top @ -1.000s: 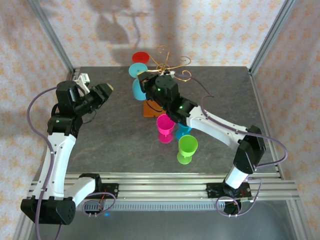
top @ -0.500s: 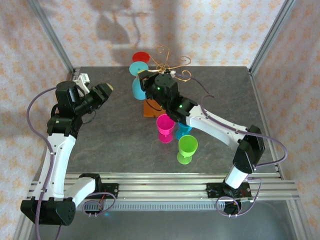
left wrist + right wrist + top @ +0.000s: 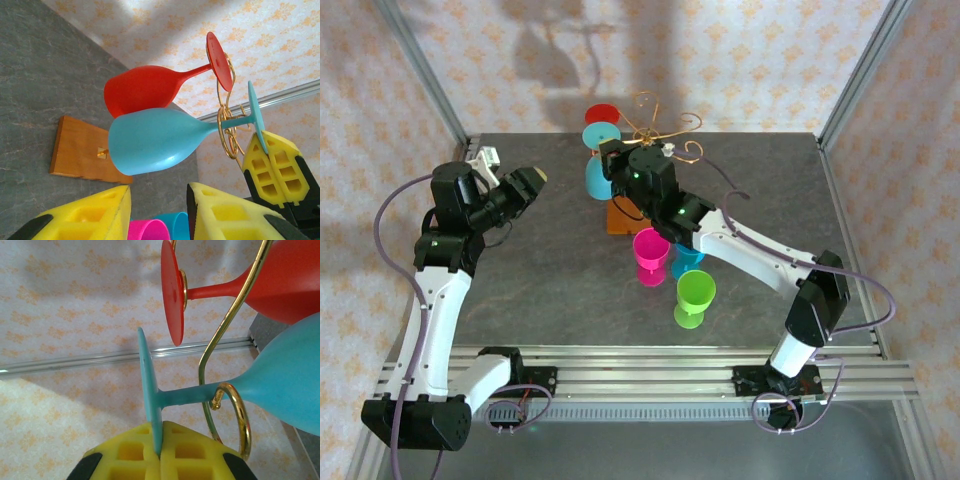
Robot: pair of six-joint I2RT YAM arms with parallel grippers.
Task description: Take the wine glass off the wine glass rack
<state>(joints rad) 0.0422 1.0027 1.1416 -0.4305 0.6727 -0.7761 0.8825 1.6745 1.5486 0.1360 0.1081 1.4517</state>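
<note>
Top external view: the blue wine glass [image 3: 597, 180] has slid a tiny bit toward the back wall; the right gripper [image 3: 160, 452] pinches its round foot tight; its stem hangs in the gold wine glass rack [image 3: 662, 128]; the left gripper [image 3: 532, 180] has not moved, fingers apart, holding nothing.

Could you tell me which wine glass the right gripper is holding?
The light blue glass hanging on the rack: the right fingers pinch its foot. The red one hangs untouched; pink and green are on the table.

rear overview, wrists apart, only right at rack [image 3: 77, 152]
</note>
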